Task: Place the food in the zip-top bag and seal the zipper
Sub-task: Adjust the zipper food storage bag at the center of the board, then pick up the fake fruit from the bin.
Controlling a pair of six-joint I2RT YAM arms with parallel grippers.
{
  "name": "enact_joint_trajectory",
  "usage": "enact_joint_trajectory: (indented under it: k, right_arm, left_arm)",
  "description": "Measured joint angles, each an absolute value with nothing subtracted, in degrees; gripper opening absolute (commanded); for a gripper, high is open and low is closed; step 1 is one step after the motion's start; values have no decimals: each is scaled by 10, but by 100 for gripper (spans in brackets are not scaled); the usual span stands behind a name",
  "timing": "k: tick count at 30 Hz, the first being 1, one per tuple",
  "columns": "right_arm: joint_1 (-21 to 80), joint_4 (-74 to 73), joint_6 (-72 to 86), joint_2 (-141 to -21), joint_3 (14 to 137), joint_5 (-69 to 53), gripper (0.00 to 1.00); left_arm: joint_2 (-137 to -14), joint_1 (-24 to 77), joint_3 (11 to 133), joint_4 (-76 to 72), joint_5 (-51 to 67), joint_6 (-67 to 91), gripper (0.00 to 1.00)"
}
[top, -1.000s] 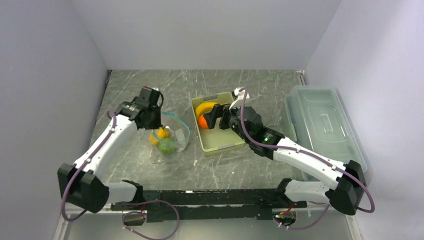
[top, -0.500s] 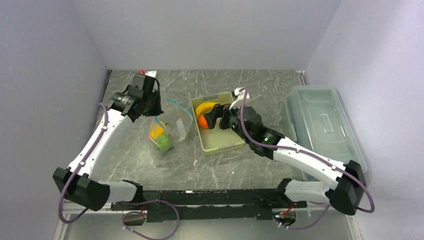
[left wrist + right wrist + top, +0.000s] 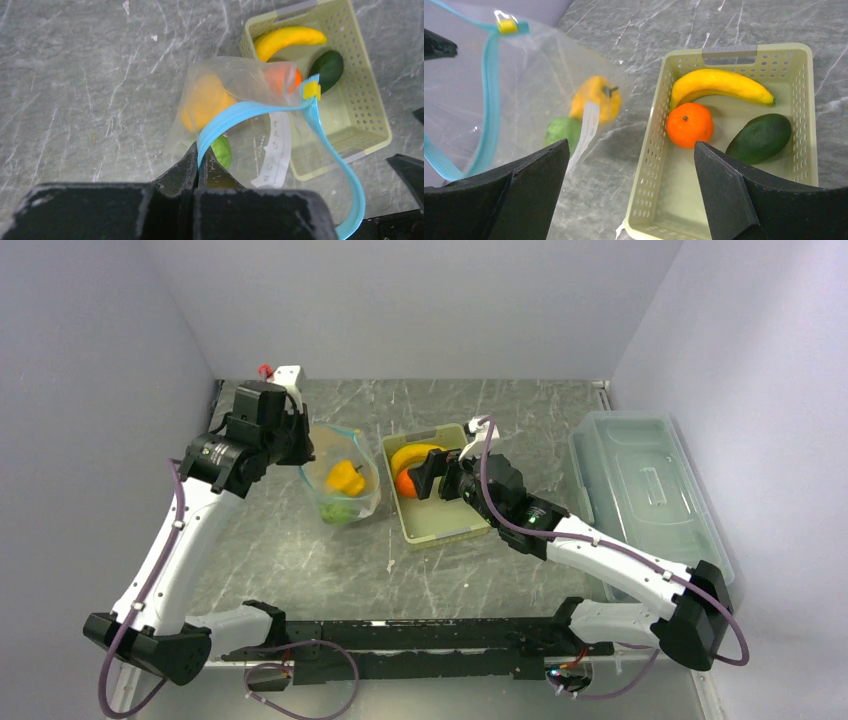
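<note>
Pinching zipper (image 3: 240, 112) with left pincer (image 3: 199, 159), clenched; bag (image 3: 362, 502) held up just left of basket (image 3: 649, 150), pepper (image 3: 345, 478) inside. Hovering right pincer (image 3: 631, 145), released, over orange (image 3: 690, 125) and banana (image 3: 719, 85) in basket; judged the nearer arm for pickup.

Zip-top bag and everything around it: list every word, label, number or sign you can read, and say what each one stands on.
No text can be read in any view.
White strip on the zip-top bag: faint grey printed marks, too blurred to read.
Basket: no lettering visible.
Lidded box: no lettering visible.
</note>
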State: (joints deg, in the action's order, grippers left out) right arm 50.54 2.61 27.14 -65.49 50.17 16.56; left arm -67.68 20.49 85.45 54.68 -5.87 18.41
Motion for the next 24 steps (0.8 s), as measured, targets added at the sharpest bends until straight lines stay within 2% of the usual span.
enact_joint_trajectory:
  k: [16, 24]
  right_arm:
    - [468, -22, 279, -672, 509, 204, 100]
    - [467, -66, 265, -760, 564, 202, 97]
  left_arm:
    - [-690, 205, 795, 514, -64, 152, 0]
    - [-689, 205, 730, 474, -76, 142, 0]
